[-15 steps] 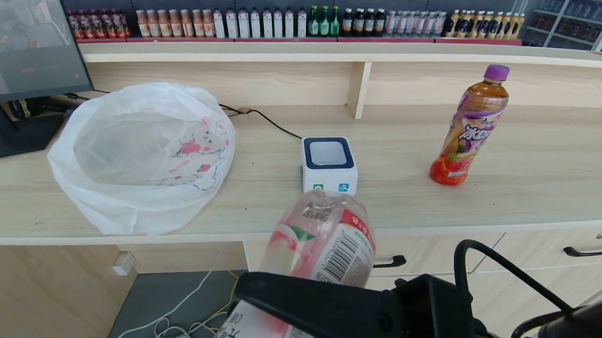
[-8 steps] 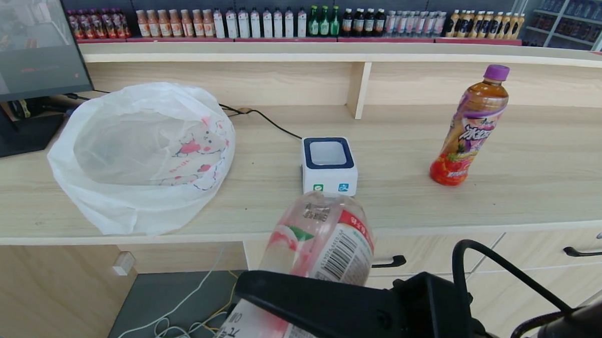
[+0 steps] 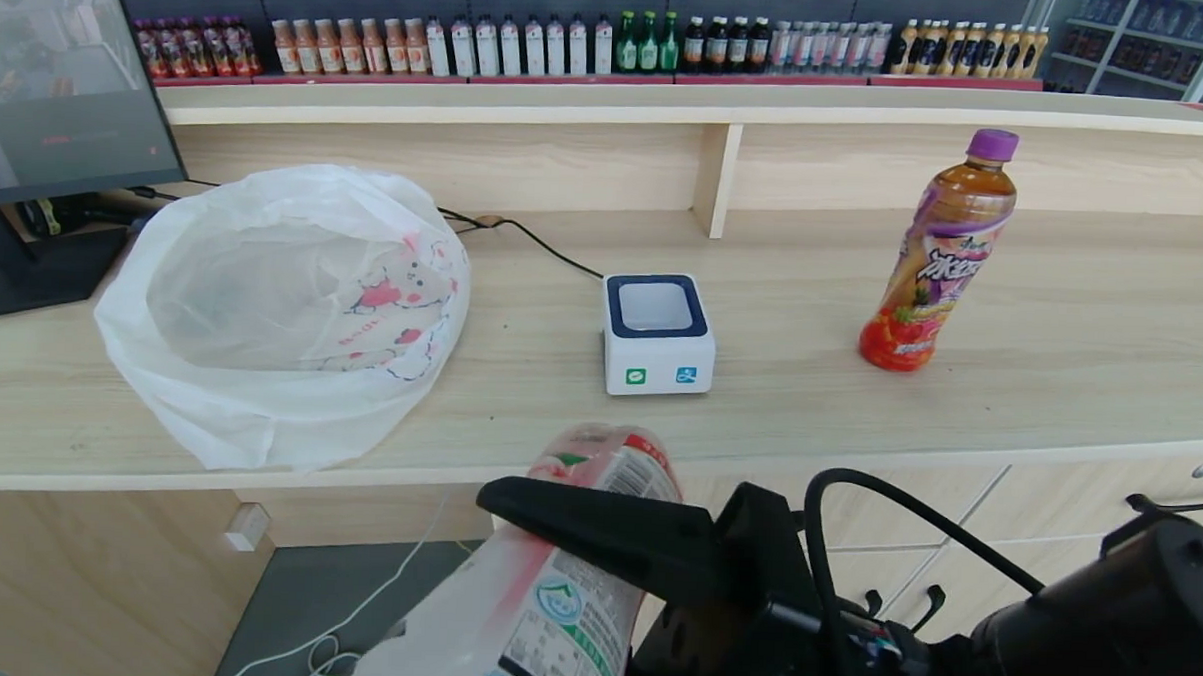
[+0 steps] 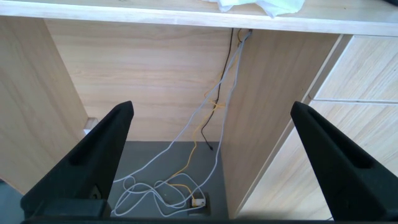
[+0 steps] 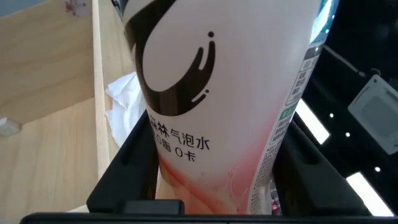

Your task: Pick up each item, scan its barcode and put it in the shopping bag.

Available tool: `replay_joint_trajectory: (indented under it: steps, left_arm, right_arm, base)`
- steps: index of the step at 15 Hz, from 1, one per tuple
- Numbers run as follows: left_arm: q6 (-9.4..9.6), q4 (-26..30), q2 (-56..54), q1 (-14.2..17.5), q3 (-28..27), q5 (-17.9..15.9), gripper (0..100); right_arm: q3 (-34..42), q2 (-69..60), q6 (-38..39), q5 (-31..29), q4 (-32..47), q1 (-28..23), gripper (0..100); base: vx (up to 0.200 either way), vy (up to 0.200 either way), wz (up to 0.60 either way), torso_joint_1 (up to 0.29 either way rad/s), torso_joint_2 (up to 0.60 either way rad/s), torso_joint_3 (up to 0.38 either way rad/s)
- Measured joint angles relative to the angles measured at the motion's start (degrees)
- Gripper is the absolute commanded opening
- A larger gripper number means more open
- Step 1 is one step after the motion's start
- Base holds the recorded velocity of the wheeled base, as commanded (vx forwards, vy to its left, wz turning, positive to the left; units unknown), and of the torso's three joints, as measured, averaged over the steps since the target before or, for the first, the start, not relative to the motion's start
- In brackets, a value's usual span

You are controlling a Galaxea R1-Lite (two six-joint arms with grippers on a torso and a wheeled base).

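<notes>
Rotation marks this last second — our right gripper (image 5: pixel 214 180), clamped on the peach bottle (image 3: pixel 607 458), has lowered it before the counter (image 3: pixel 819 416), short of the scanner (image 3: pixel 658 330), barcode still in view, so we judge scanning unfinished.

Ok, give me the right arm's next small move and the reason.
Probably lift the peach drink bottle forward over the scanner, barcode toward its window: the right gripper is shut on the bottle low at the counter's front edge, short of the scanner, whose window faces up.
</notes>
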Motion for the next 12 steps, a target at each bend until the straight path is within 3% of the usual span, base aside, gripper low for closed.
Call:
replay_joint_trajectory:
  steps: [6,12]
  left_arm:
    - [0.0,0.0,0.0,0.0,0.0,0.0,100]
    - [-0.02,0.0,0.0,0.0,0.0,0.0,100]
  right_arm:
    - [-0.7,0.1,22.7,-6.8,-0.2,-0.5,0]
    - [7.3,1.2,37.8,-9.9,0.0,-0.6,0]
  base:
    - [0.0,0.0,0.0,0.0,0.0,0.0]
    - [0.0,0.0,0.0,0.0,0.0,0.0]
